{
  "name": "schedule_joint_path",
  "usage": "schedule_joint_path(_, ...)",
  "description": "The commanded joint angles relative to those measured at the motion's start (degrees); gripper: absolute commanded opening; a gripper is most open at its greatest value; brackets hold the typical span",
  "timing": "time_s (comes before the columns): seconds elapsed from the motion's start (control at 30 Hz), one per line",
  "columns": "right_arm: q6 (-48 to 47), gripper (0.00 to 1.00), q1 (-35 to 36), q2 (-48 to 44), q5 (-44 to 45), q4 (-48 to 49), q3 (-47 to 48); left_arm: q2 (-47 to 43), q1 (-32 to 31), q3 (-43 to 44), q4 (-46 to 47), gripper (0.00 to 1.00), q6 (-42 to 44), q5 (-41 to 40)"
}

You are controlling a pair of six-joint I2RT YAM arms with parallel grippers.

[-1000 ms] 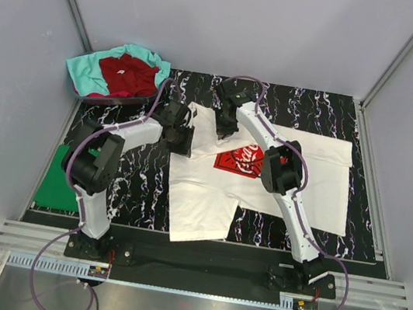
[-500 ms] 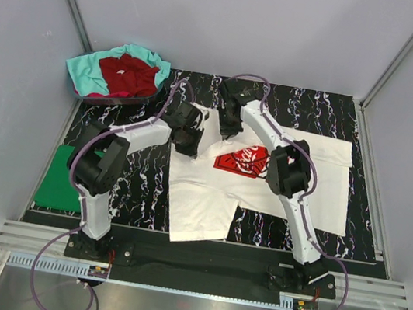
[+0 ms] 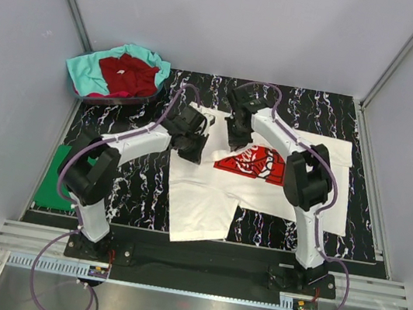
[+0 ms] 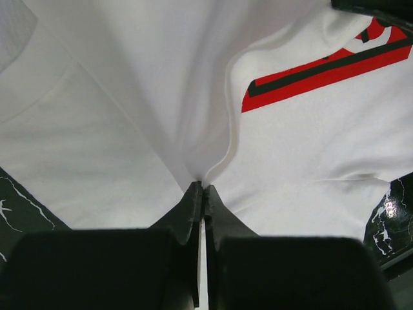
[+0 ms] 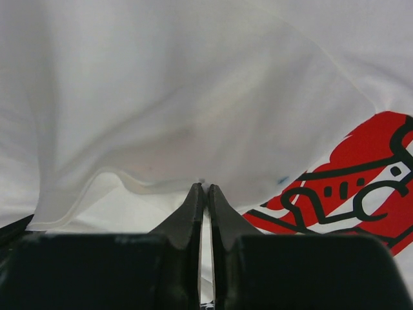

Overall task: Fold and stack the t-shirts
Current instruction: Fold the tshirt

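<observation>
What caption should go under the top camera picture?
Left gripper and right gripper both pinch the white t-shirt.

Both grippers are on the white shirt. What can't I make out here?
- Top view: the arms hide where left gripper and right gripper pinch the white shirt.
- Wrist views: how many cloth layers are pinched; folds hide it.
- Top view: left arm covers part of the green shirt.
- Print: right arm covers part from above; wrist views crop it.
</observation>
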Motion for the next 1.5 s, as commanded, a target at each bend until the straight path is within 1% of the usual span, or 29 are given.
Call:
schedule_joint_path(0.0, 1.2, 0.03, 0.5, -5.2, -0.8, 3.1, -3.7, -1.7, -1.3, -0.1, 0.2, 0.0, -0.5, 1.2)
schedule_joint_path(0.3, 1.9, 0.07, 0.0, -7.5, -2.0, 5.0, -10.6, -1.1, -2.2, 0.3, -1.4, 0.02, -0.2, 0.7)
schedule_joint_path(0.33, 2.3, 0.08, -0.2, -7.7, -3.4, 5.2, -11.1, -1.1, -2.2, 0.2, -1.6, 0.02, -0.1, 0.7)
schedule_joint_path(0.4, 2.8, 0.09, -0.5, -8.5, -4.2, 5.7, -12.6, -1.0, -2.2, -0.1, -1.8, 0.04, 0.1, 0.8)
schedule_joint_path(0.47, 3.5, 0.12, -1.1, -9.1, -5.5, 5.5, -14.4, -0.8, -2.2, -0.4, -2.6, 0.09, 0.3, 1.3)
schedule_joint_path(0.5, 3.8, 0.19, -1.3, -10.1, -5.9, 5.5, -15.3, -1.3, -2.2, -0.7, -3.1, 0.13, 0.5, 1.3)
schedule_joint_path(0.53, 4.4, 0.23, -1.4, -10.8, -6.3, 5.7, -17.8, -1.8, -2.2, -1.7, -3.1, 0.22, 0.6, 1.4)
schedule_joint_path(0.6, 4.8, 0.32, -2.0, -14.4, -7.8, 7.0, -21.1, -3.9, -2.2, -2.7, -3.4, 0.3, 1.3, 1.6)
schedule_joint_path(0.63, 5.4, 0.41, -2.3, -15.7, -8.1, 7.5, -24.4, -4.7, -2.2, -3.2, -4.0, 0.34, 1.5, 1.9)
schedule_joint_path(0.67, 5.8, 0.45, -2.8, -17.2, -9.3, 8.0, -25.8, -5.5, -2.1, -3.2, -4.6, 0.41, 1.6, 2.0)
schedule_joint_path(0.73, 7.2, 0.54, -4.6, -21.3, -10.6, 10.2, -29.0, -8.4, -1.8, -2.7, -5.2, 0.44, 2.1, 2.3)
schedule_joint_path(0.8, 8.2, 0.57, -6.8, -23.2, -12.0, 11.8, -29.9, -10.4, -1.2, -2.1, -4.8, 0.45, 1.7, 1.9)
schedule_joint_path(0.87, 9.5, 0.59, -8.6, -22.8, -12.7, 11.8, -28.5, -10.1, -0.3, -0.4, -4.4, 0.45, 1.0, 1.2)
schedule_joint_path(0.9, 10.1, 0.59, -9.4, -21.3, -12.7, 10.9, -27.6, -8.6, 0.8, 0.5, -4.0, 0.45, 0.0, 1.1)
schedule_joint_path(0.93, 10.7, 0.59, -10.9, -20.4, -12.6, 10.5, -25.1, -7.5, 1.3, 2.7, -3.8, 0.45, -0.6, 0.9)
schedule_joint_path(1.0, 11.3, 0.65, -12.1, -17.1, -10.6, 8.2, -22.1, -2.9, 2.2, 5.7, -4.4, 0.45, -1.6, 0.3)
schedule_joint_path(1.03, 12.2, 0.68, -12.9, -16.1, -8.9, 6.9, -20.5, -1.3, 2.2, 8.7, -4.7, 0.46, -2.0, -0.8)
schedule_joint_path(1.07, 12.6, 0.71, -13.1, -14.8, -5.1, 5.5, -16.8, 0.3, 2.2, 10.2, -5.0, 0.47, -2.3, -4.1)
schedule_joint_path(1.1, 12.8, 0.76, -13.6, -12.5, -3.8, 3.3, -15.0, 3.3, 2.2, 11.5, -5.0, 0.48, -3.1, -5.7)
schedule_joint_path(1.13, 13.2, 0.78, -14.3, -11.3, -2.8, 2.5, -12.0, 4.8, 2.1, 14.0, -5.2, 0.49, -3.5, -9.9)
schedule_joint_path(1.27, 12.6, 0.83, -16.0, -5.7, 2.4, -1.4, -4.8, 12.4, 2.3, 21.3, -6.8, 0.5, -4.7, -16.6)
schedule_joint_path(1.3, 11.8, 0.83, -16.3, -4.0, 3.3, -1.8, -3.7, 15.3, 2.4, 23.2, -7.6, 0.5, -4.6, -17.5)
schedule_joint_path(1.33, 10.6, 0.85, -16.5, -3.2, 4.4, -1.9, -2.0, 16.6, 2.4, 26.0, -8.8, 0.5, -4.7, -18.4)
schedule_joint_path(1.37, 10.1, 0.86, -16.7, -2.4, 6.4, -1.9, -1.2, 17.9, 2.5, 27.2, -9.0, 0.5, -4.8, -18.9)
schedule_joint_path(1.47, 8.4, 0.86, -18.6, 0.4, 7.1, -1.1, 0.7, 22.1, 3.4, 30.7, -9.7, 0.5, -5.9, -17.8)
